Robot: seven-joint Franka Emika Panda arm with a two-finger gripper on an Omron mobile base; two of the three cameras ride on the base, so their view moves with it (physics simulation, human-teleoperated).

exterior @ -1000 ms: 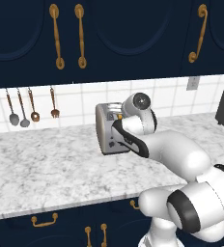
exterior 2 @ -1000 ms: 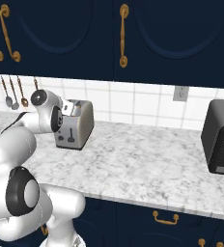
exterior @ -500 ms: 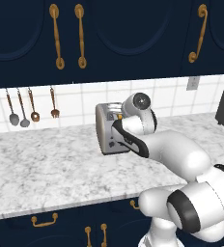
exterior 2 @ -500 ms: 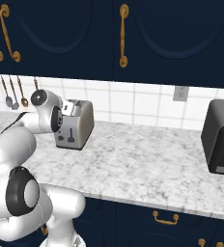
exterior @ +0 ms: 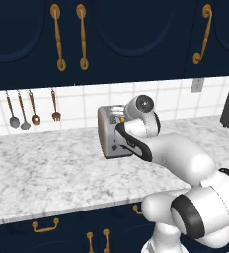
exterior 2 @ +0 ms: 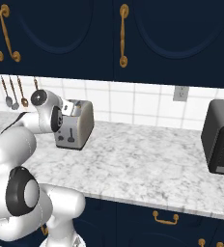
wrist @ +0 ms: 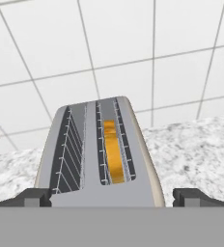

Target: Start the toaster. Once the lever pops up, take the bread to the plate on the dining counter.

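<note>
Small boxy grey-silver toaster: pale grey shell, dark slots lined with thin white wire grids.
Slice of bread in one slot: golden-orange top edge.
Marbled stone counter: white with grey veining.
Square-tiled backsplash wall: white, grey grout lines.
Upper cabinet doors: dark navy, curved gold handles.
Lower drawer fronts: dark navy, gold handles.
Boxy black appliance: charcoal-black all over.
Hanging utensils: two silver-grey, two copper-brown.
Wall outlet: light grey.
</note>
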